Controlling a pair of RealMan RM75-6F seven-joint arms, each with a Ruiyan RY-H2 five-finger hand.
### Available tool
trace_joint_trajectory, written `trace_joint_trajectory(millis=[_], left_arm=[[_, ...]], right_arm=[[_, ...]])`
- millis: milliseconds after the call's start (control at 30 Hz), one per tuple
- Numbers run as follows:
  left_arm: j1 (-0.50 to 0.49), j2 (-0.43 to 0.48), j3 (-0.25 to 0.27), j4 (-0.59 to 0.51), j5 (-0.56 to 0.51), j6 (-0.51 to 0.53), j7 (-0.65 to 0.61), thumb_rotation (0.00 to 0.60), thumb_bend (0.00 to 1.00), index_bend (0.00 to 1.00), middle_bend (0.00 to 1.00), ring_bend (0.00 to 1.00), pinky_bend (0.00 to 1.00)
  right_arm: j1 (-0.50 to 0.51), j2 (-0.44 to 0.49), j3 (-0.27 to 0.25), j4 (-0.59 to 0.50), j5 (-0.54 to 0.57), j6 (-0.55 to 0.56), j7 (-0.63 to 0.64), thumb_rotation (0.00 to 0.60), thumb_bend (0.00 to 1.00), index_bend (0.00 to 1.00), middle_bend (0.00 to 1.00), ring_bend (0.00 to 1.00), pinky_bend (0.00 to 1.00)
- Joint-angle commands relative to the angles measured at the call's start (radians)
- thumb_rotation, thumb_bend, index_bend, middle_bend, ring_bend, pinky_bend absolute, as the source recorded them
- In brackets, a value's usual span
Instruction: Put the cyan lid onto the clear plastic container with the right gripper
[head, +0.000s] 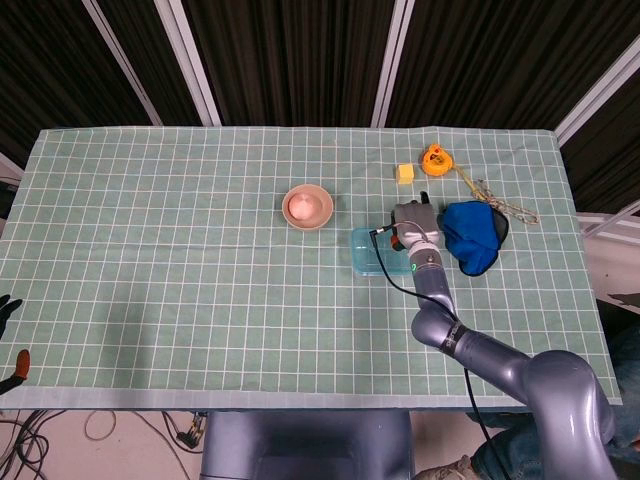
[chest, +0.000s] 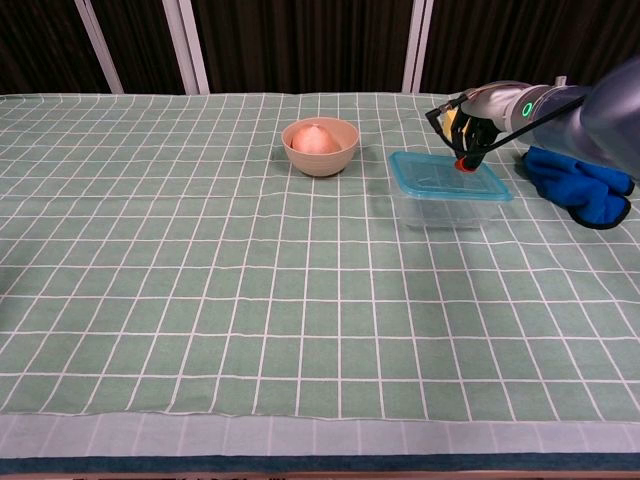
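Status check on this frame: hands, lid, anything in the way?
Right hand fingertips on cyan lid, far edge. Lid sits atop clear plastic container. Left hand barely visible, state unclear. Blue cloth beside container, not obstructing.
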Motion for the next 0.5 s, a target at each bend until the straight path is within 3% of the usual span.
trace_joint_trajectory(millis=[33, 267, 500], left_arm=[[0.000, 0.000, 0.000, 0.000, 0.001, 0.000, 0.000, 0.600, 0.52, 0.08, 0.00, 0.00, 0.00], [0.000, 0.000, 0.001, 0.001, 0.003, 0.001, 0.000, 0.600, 0.52, 0.08, 0.00, 0.00, 0.00], [-0.001, 0.001, 0.002, 0.002, 0.004, -0.003, -0.004, 0.600, 0.52, 0.08, 0.00, 0.00, 0.00]], right_arm=[[-0.001, 0.004, 0.002, -0.008, -0.001, 0.004, 0.002, 0.600, 0.65, 0.75, 0.62, 0.27, 0.01], [0.003, 0.042, 0.025, -0.088, -0.043, 0.064, 0.022, 0.600, 0.66, 0.75, 0.62, 0.27, 0.07], [0.003, 0.081, 0.041, -0.208, -0.088, 0.116, 0.037, 0.600, 0.66, 0.75, 0.62, 0.27, 0.01]])
